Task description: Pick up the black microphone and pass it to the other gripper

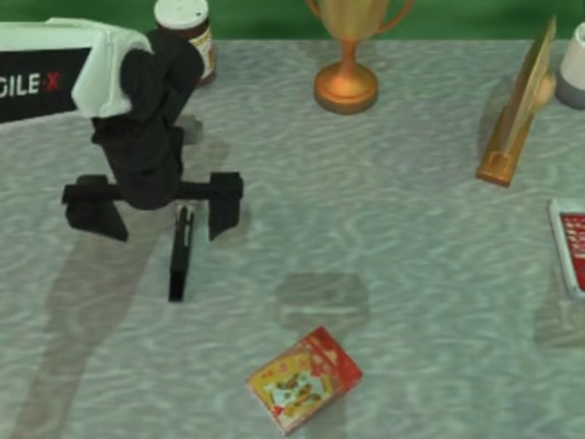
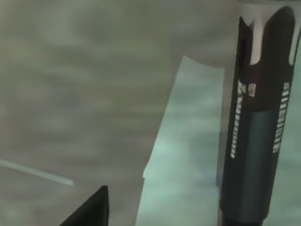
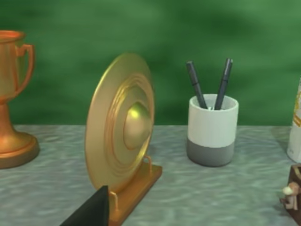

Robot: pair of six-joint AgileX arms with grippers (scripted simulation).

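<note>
The black microphone (image 1: pixel 180 259) lies flat on the table's left half, its handle pointing toward the front edge. Its head end is hidden under my left arm. My left gripper (image 1: pixel 157 203) hangs right over that upper end, open wide, one finger on each side of the handle and apart from it. In the left wrist view the microphone (image 2: pixel 254 155) fills the picture's side, and one dark fingertip (image 2: pixel 94 209) shows clear of it. My right arm is out of the top view. Its wrist view shows one fingertip (image 3: pixel 96 209) with nothing held.
A trophy (image 1: pixel 346 64) and a jar (image 1: pixel 187 32) stand at the back. A gold disc plaque (image 1: pixel 521 101) and a pen cup (image 3: pixel 211 129) stand back right. A card box (image 1: pixel 303 378) lies front centre, and a red-and-white object (image 1: pixel 571 245) sits at the right edge.
</note>
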